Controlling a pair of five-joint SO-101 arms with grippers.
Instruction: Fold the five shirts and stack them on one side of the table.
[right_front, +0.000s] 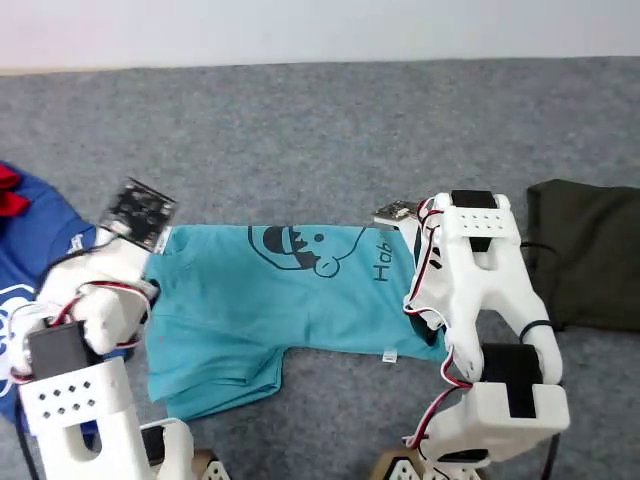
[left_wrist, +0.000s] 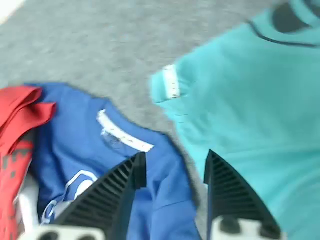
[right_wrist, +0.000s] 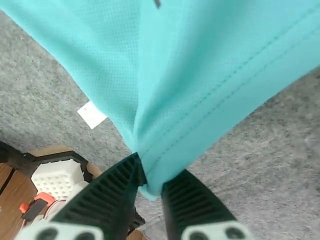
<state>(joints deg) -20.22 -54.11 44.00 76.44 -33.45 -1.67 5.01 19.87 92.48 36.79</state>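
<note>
From above, the teal shirt (right_front: 270, 300) lies spread on the grey table (right_front: 300, 130) between the two arms. It has a dark print near one edge and a creased flap at one corner. A blue shirt (right_front: 40, 240) and a red shirt (right_front: 10, 190) lie at one end, a dark green shirt (right_front: 585, 250) at the other. At the left wrist, the left gripper (left_wrist: 172, 165) hangs released, the blue shirt between its jaws and the teal edge just beside one jaw. At the right wrist, the right gripper (right_wrist: 150, 175) is clenched on a bunched teal fold, which fans out beyond the jaws.
</note>
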